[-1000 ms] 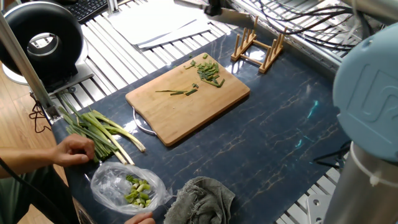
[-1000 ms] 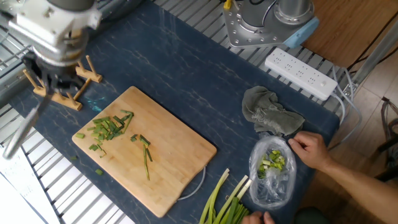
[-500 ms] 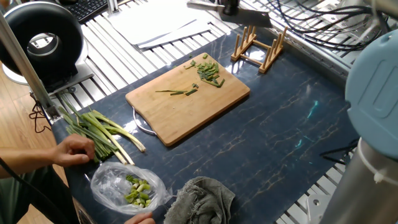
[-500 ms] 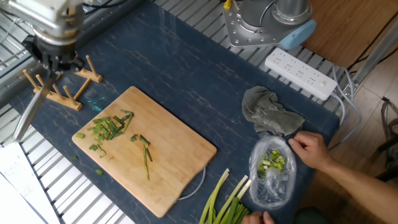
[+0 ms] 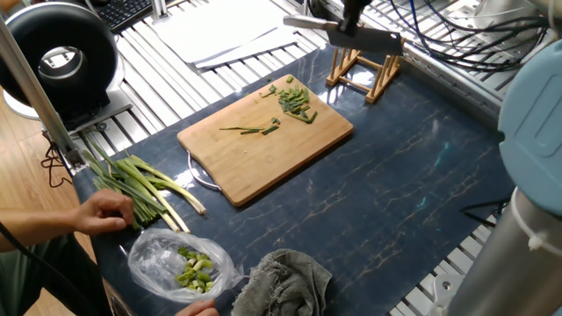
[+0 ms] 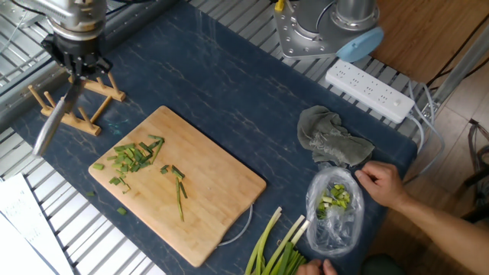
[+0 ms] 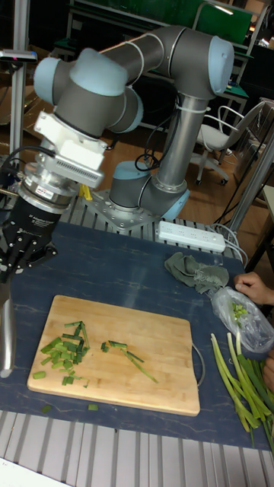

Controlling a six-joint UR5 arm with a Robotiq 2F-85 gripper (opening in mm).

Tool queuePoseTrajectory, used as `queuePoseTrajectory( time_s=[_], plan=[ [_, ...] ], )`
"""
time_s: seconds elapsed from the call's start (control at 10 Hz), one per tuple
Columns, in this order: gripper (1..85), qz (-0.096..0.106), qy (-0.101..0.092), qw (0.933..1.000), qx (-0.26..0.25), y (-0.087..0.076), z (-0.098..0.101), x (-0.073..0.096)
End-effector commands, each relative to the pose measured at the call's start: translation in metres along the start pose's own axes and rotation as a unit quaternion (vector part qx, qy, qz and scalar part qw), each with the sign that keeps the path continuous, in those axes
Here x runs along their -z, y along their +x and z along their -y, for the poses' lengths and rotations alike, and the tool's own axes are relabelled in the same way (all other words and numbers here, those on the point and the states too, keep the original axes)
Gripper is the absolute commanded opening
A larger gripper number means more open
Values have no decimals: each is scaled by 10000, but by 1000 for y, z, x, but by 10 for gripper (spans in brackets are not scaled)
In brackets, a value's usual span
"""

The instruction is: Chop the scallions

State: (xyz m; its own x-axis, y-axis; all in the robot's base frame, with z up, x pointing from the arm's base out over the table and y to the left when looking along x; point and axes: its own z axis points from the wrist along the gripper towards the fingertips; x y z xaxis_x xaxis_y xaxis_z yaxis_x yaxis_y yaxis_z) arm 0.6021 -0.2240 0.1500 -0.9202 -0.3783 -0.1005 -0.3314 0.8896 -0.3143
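Short green scallion bits (image 5: 297,101) lie in a heap at the far end of the wooden cutting board (image 5: 263,162), with one slender uncut stalk (image 5: 250,130) nearer the middle. The other fixed view shows the same bits (image 6: 136,156) and stalk (image 6: 180,197) on the board (image 6: 218,202). My gripper (image 6: 76,70) is shut on the blade of a kitchen knife (image 6: 52,122), near the handle, held in the air beyond the board's end, over the wooden rack. In the tall view the gripper (image 7: 11,268) hangs left of the board with the knife's handle pointing down.
A wooden rack (image 5: 364,68) stands just past the board. A bundle of thicker stalks (image 5: 140,186) lies by a person's hand (image 5: 105,211). A clear plastic bag (image 6: 334,206), a grey cloth (image 6: 328,137) and a power strip (image 6: 370,92) sit nearby.
The gripper has carried the knife sideways along the board's far end to above the wooden rack. The scallions, board and the person's hands have stayed put.
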Motion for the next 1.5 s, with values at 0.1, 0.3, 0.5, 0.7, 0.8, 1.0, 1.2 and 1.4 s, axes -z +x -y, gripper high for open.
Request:
queuePoseTrajectory(
  time_s=[0.1, 0.3, 0.5, 0.7, 0.8, 1.0, 1.2, 1.4],
  plan=[
    [13, 249, -97, 9996, 92, 8, 4, -18],
    [13, 377, -114, 9992, 46, 9, 5, -28],
    [13, 464, -109, 9988, -61, 6, 6, -35],
    [13, 471, -182, 9986, -177, 5, 2, -41],
    [13, 488, -232, 9984, -190, 6, 0, -45],
    [13, 490, -299, 9983, -130, 8, -4, -54],
    [13, 506, -352, 9981, -37, 9, -8, -61],
    [23, 605, -439, 9972, -32, 5, -13, -66]
  ],
)
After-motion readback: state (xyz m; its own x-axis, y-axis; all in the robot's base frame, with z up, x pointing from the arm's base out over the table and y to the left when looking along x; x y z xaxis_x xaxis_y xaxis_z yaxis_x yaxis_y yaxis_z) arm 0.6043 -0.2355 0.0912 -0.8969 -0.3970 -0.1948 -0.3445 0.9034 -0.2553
